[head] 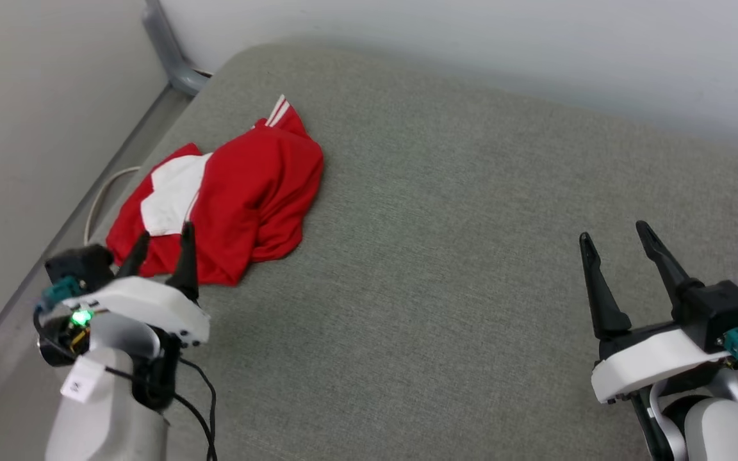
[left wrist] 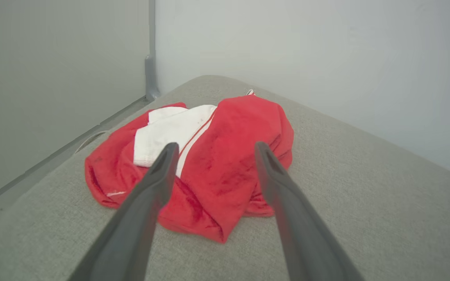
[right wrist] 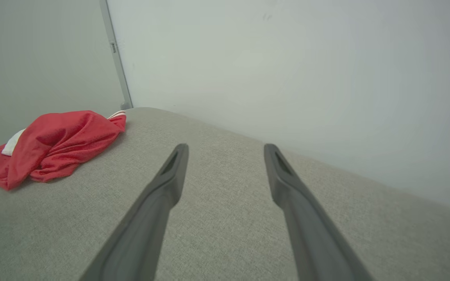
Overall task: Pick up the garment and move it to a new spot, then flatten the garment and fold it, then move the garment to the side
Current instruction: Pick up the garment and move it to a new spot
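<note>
The garment (head: 234, 205), a crumpled red heap with a white sleeve panel on top and striped trim poking out at the back, lay on the grey padded surface (head: 439, 288) in its far left corner. The left claw (head: 164, 234) hung over the surface's left side at the near edge of the heap, its fingers spread and gripping nothing. The right claw (head: 612, 232) hovered over the right side of the surface, well apart from the cloth, likewise spread and empty.
</note>
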Motion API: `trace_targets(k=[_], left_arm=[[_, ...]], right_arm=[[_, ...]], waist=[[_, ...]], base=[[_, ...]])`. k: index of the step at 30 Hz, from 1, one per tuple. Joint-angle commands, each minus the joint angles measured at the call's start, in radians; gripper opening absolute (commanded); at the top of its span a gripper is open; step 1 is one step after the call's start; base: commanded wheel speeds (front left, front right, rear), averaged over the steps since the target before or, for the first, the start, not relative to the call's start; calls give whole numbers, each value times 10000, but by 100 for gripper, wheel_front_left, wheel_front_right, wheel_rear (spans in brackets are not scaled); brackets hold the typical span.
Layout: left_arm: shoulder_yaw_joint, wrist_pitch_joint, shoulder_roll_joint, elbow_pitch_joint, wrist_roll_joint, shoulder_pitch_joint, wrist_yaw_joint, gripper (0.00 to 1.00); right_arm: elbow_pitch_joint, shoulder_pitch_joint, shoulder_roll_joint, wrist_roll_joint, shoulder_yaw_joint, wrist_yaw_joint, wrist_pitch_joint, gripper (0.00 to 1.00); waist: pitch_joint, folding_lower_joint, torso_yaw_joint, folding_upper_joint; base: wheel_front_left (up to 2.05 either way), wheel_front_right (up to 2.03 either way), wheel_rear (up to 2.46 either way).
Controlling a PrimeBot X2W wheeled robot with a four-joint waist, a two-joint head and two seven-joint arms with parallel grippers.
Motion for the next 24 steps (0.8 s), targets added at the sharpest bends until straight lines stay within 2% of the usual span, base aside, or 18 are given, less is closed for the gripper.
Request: trace_targets(k=[1, 7, 13, 17, 24], left_arm=[[26, 93, 109, 58, -32, -233, -34, 100], [201, 1796, 886, 753, -980, -1909, -60, 100], [324, 3464, 1963, 1573, -1540, -3333, -70, 100], [336, 4473, 2487, 2168, -1679, -4026, -47, 100], [261, 6035, 2831, 3526, -1926, -4702, 114, 100]], right_arm=[[-31, -162, 17, -59, -10, -10, 8, 100], [-197, -680, 17, -184, -51, -10, 46, 100], [-277, -1121, 9, -295, -80, -9, 58, 100], [-371, -1429, -27, -342, -69, -10, 63, 100], [-416, -1813, -51, -343, -18, -10, 34, 100]], waist=[[497, -1, -394, 0], [1524, -1, -1036, 0], [2481, -1, -1583, 0], [3151, -1, -1850, 0], [4064, -1, -2076, 0]], base=[[0, 0, 0], [0, 0, 0], [0, 0, 0], [0, 0, 0], [0, 0, 0]])
